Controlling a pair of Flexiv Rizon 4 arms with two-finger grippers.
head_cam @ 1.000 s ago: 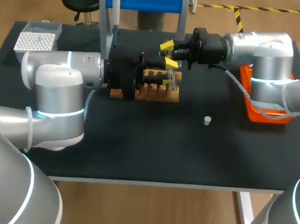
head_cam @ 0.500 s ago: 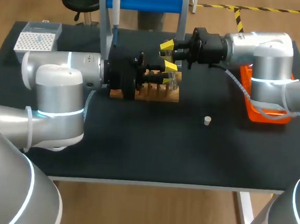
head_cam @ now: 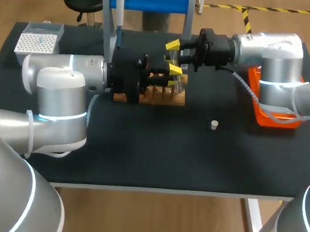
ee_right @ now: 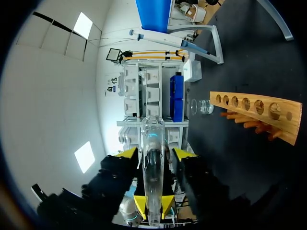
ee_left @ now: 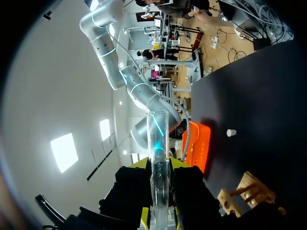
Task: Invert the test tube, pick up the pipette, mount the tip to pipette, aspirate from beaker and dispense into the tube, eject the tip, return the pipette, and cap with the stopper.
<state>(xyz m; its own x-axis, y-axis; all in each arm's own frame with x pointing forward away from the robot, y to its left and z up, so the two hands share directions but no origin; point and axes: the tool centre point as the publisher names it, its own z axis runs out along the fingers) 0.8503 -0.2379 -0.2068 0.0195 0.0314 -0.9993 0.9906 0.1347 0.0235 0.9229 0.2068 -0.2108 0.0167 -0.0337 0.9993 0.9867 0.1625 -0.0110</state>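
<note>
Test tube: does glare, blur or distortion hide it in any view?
Left wrist view: the clear glass test tube is sharp, a cyan glint on its wall. Right wrist view: sharp too, same glint. Head view: hard to make out near the wooden rack.

Left arm (head_cam: 66,87): enters from 9 o'clock, reaching toward 3.
Left tool (ee_left: 158,164): clamped on the tube (ee_left: 157,136).
Right arm (head_cam: 272,55): enters from 3 o'clock, reaching toward 9.
Right tool (ee_right: 154,153): spread, straddling the tube, at 12 o'clock of the left one.
</note>
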